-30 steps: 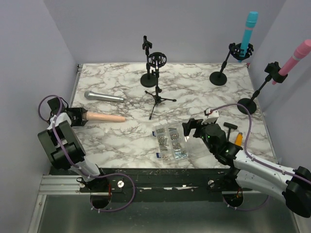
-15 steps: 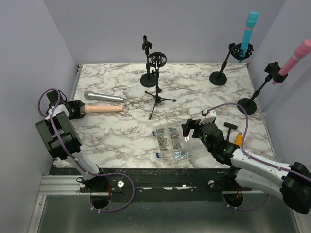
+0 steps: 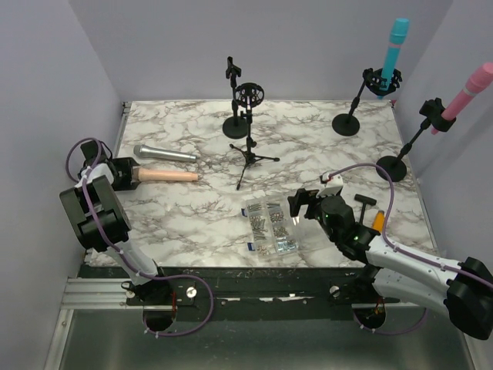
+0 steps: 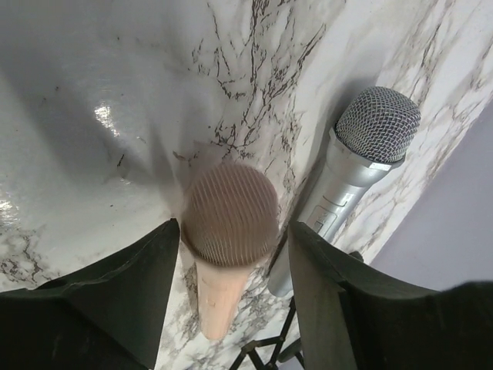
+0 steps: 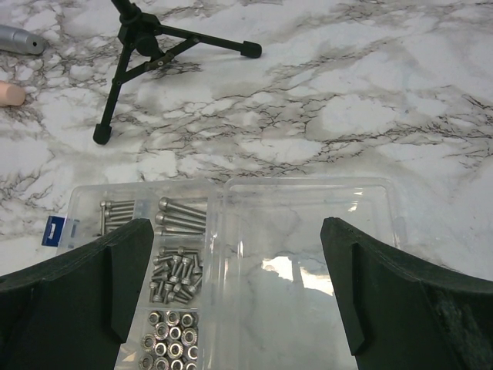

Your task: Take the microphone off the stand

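Left gripper [image 4: 233,229]: my jaws stand slightly apart, loose around the peach microphone [image 3: 169,175] head.
Peach microphone: flat on the table [image 3: 192,223], silver microphone [image 4: 362,146] just beside.
Right gripper [image 5: 235,231]: mine too, spread wide, holding nothing, above the screw box [image 5: 308,223].

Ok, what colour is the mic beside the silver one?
Peach mic, clearest in the top view.

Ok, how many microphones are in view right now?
4. A silver one and a peach one lie at the left; a blue one sits in the rear-right stand, a pink one in the right-edge stand.
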